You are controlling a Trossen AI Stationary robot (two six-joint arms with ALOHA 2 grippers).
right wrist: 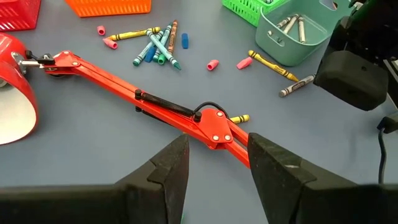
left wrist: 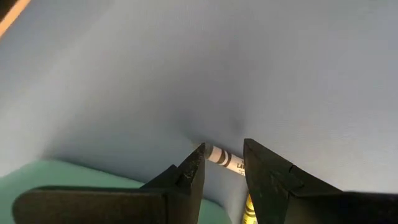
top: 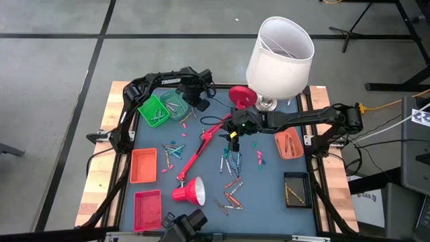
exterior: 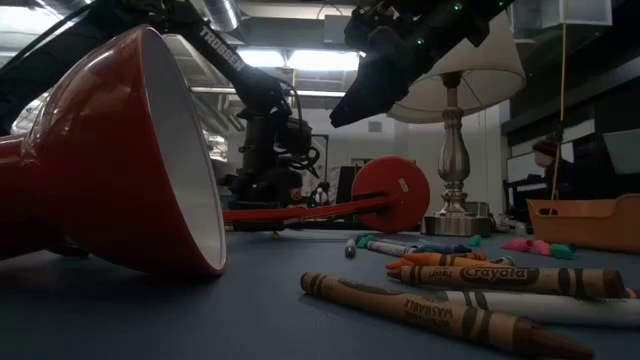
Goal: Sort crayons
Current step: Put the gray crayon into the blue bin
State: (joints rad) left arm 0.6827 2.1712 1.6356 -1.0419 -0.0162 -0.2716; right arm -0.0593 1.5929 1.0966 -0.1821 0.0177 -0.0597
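- Hovering over the middle of the blue table top [top: 269,181], the right gripper [top: 234,134] had its two dark fingers spread apart with nothing between them; in its own wrist view the long red metal lamp arm [right wrist: 155,102] lay straight below the gap.
- The left gripper [left wrist: 222,171] sat low at the far left, just beside the pale teal plastic bin [top: 176,104] and the bright green mesh basket [top: 153,109]. Its fingers stood partly apart around the tip of a white-wrapped grey crayon [left wrist: 224,159] lying on the table; I could not tell if they actually pinched it.
- The loose wax crayons [top: 232,163], short paper-wrapped sticks in mixed colours, were scattered over the table centre and near edge, with a smaller cluster [top: 175,151] left of the lamp arm. A few already lay in the teal bin, the green basket, the orange tray [top: 287,144] and the black tray [top: 296,189].
- The red rectangular tray [top: 143,165] and the second red tray [top: 148,207] looked unfilled.
- Risk: right gripper descending here would likely hit the lamp arm instead of a crayon, dragging the red cone-shaped lamp shade [top: 190,192] through nearby crayons.
- Risk: left fingers closing off-centre on a round stick could squirt it away or roll it under the bin.
- Risk: the tall white fabric lamp shade [top: 280,56] stood close over the right arm; a high swing could knock it.
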